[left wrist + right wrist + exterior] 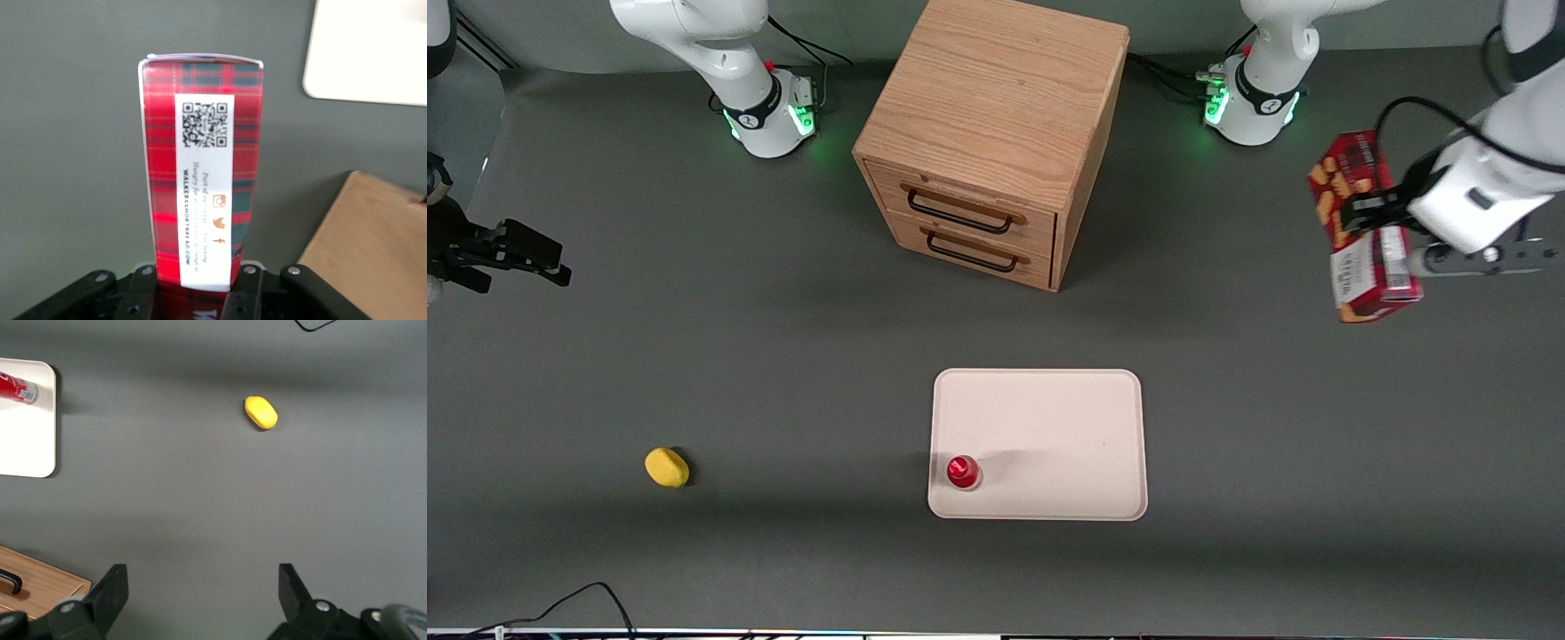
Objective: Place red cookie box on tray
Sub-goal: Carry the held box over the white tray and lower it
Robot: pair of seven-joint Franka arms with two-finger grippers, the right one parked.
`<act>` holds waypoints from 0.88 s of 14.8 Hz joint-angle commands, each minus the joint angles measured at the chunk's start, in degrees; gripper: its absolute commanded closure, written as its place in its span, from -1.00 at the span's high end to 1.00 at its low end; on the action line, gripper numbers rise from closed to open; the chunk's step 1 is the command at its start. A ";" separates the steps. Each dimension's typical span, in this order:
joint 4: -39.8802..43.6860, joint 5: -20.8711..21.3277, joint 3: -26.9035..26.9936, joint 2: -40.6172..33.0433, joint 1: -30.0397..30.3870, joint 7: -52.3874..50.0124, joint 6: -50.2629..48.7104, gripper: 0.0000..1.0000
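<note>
Even overhead light, soft shadows, sharp.

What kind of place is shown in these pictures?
Probably a robot lab: the gripper holds the cookie box above a plain gray table, with a tray and a cabinet as props.

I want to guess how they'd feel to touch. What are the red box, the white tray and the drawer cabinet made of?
Red cookie box, held by the end effector: probably printed glossy cardboard; light glints off it. Tray: smooth matte, likely plastic. Cabinet: wood, visible grain; dark handles, maybe metal.
</note>
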 commanded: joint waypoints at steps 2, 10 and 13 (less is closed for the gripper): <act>7.67 -1.06 -8.21 8.91 -0.85 -21.08 3.71 -1.00; 8.65 5.43 -11.13 21.39 -7.60 -34.48 22.87 -1.00; 10.22 11.67 -11.13 26.05 -11.91 -37.03 27.10 -1.00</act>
